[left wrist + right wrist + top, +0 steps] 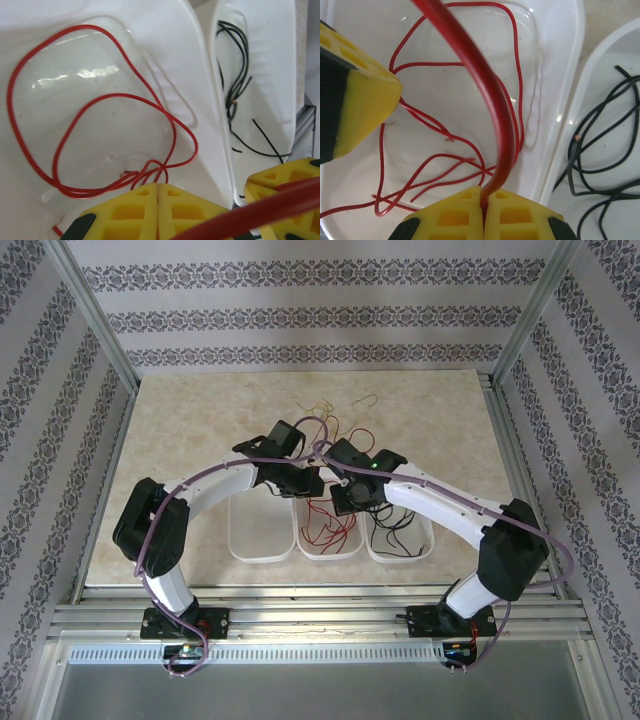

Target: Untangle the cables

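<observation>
The red cable [489, 82] rises from my right gripper [483, 200], which is shut on it above the middle white tray [560, 75]. More red cables [435, 63] lie looped on that tray's floor [200, 75]. My left gripper [158, 186] hangs over the same tray with its pads pressed together. Thin red cables [115, 96] run behind its tips, and nothing shows in the seam. From above, the left gripper [310, 485] and the right gripper [342, 495] nearly touch. Black cables [600, 135] lie in the right tray [400, 558]. Pale yellow and red cables [335, 415] lie tangled on the table behind.
An empty white tray [262, 530] stands left of the middle tray [330, 555]. All three trays sit side by side near the front edge. The right gripper's yellow fingers [280, 182] are close beside my left one. Aluminium frame posts and patterned walls enclose the beige tabletop [190, 440].
</observation>
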{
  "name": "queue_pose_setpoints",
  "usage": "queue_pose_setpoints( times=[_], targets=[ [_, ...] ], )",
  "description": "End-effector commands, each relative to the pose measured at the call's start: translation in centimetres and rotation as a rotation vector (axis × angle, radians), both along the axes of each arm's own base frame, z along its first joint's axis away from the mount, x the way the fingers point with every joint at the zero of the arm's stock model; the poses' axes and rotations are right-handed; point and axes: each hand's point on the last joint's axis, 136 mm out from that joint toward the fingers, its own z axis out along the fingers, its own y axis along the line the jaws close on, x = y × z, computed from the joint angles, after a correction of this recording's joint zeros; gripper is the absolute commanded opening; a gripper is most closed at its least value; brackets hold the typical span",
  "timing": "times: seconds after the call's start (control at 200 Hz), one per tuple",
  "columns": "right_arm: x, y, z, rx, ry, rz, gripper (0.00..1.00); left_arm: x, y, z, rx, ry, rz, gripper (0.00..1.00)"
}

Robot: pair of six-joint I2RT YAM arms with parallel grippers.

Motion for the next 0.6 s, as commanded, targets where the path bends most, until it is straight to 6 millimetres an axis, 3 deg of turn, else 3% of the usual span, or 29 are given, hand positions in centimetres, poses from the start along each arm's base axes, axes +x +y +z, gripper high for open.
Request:
queue_pose_setpoints(
  times=[0.0,0.085,0.21,0.595],
  targets=[
    [0.2,0.5,-2.0,0.030,0.049,-0.046,0.00,0.6,-0.7,-1.0,-0.009,-0.012,0.029,0.06],
    [0.5,0.0,-3.0,0.018,0.063,-0.065,0.00,1.0,-0.9,-1.6,-0.006,-0.008,0.042,0.19],
    [0.7,-0.9,-3.9,0.010,0.079,-0.091,0.00,1.5,-0.7,-1.6,0.011,-0.028,0.042,0.30],
    [0.8,-1.9,-4.3,-0.005,0.098,-0.118,0.00,2.3,0.4,1.8,0.015,-0.127,0.078,0.79]
  ],
)
